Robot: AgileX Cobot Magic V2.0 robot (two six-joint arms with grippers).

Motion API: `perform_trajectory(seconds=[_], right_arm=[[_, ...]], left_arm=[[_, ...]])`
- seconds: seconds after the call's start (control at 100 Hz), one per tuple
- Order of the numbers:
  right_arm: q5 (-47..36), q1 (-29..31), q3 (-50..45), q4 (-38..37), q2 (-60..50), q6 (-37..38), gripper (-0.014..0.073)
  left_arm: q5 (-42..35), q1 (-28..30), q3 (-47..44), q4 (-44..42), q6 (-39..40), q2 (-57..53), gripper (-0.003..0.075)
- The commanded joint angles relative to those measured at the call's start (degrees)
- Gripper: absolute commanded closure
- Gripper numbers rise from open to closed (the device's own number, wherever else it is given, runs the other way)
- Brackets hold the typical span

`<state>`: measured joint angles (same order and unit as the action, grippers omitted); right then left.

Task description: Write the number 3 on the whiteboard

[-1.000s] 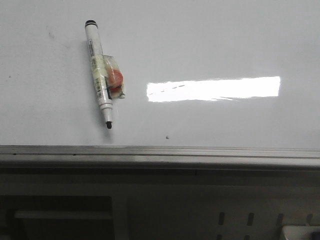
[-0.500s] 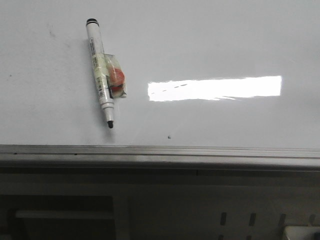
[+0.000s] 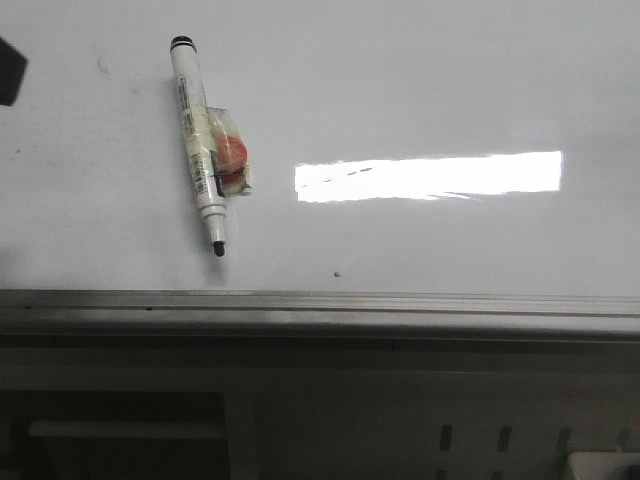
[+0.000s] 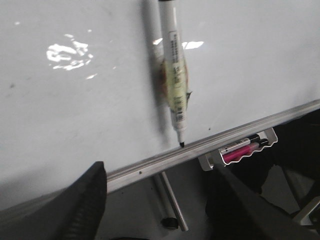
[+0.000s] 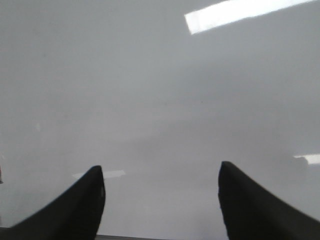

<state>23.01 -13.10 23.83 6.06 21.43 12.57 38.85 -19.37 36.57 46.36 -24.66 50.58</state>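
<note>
Dim, grey, softly grainy throughout. Bright rectangular glare (image 3: 428, 177) on the whiteboard (image 3: 450, 80), right of the marker (image 3: 198, 145). Patchy reflections and slight blur in wrist views; dark beneath the rail (image 3: 320, 305).

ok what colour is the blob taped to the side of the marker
Orange-red, under clear tape on the marker, a white barrel with a black tip. The blob shows best in the front view.

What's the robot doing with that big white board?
It is about to write. A marker lies on the whiteboard, uncapped, with its dark tip pointing toward the silver edge rail. Nobody is holding it. The left gripper is open and aimed at the marker, while the right gripper is open over bare board. No number 3 is drawn.
</note>
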Motion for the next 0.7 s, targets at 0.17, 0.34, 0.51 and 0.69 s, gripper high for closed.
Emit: perform_trajectory(seconds=[0.17,0.34,0.51,0.69], right_arm=[[-4.7,0.4,2.0,0.2,1.0,-0.7,0.0157],[-4.3,0.4,2.0,0.2,1.0,-0.7,0.0157],[-4.2,0.4,2.0,0.3,1.0,-0.7,0.0157],[-4.1,0.4,2.0,0.8,1.0,-0.7,0.0157]], left_arm=[[-16.1,-13.3,3.8,3.2,0.4,8.8,0.0321],[-21.4,-18.5,3.8,3.2,0.4,14.0,0.0321],[-24.7,-19.0,3.8,3.2,0.4,18.2,0.0323],[-29.4,-19.0,3.8,4.1,0.4,21.9,0.0361]])
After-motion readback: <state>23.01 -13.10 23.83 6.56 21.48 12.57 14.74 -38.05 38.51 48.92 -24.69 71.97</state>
